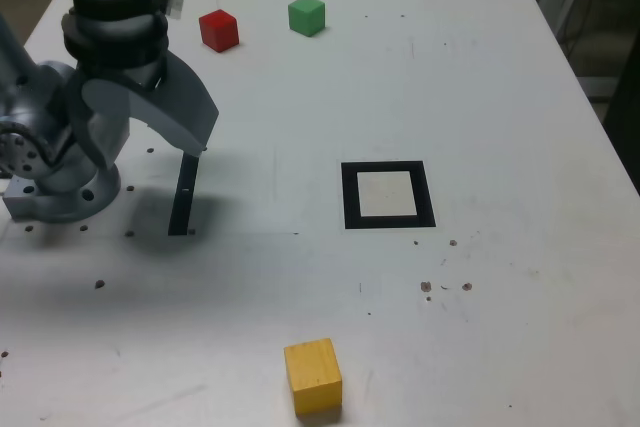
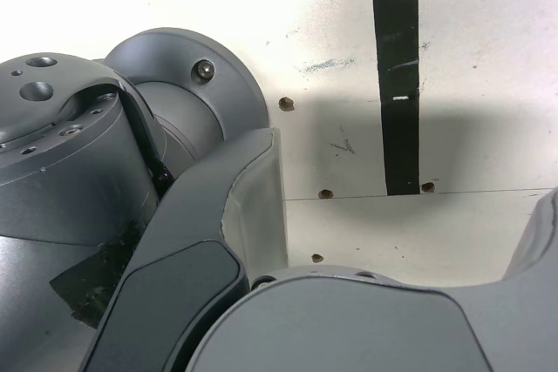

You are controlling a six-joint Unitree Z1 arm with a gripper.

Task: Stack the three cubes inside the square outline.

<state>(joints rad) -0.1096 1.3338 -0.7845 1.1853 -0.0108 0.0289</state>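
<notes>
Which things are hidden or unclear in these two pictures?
- Exterior view: the black strip is partly covered at its upper end by the hand.
- Exterior view: the arm is cut off by the top and left edges.
- Wrist view: red cube, green cube, yellow cube and square outline lie outside the frame.

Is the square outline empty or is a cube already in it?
Empty. The square outline shows only its pale centre; the red cube, green cube and yellow cube sit elsewhere.
</notes>
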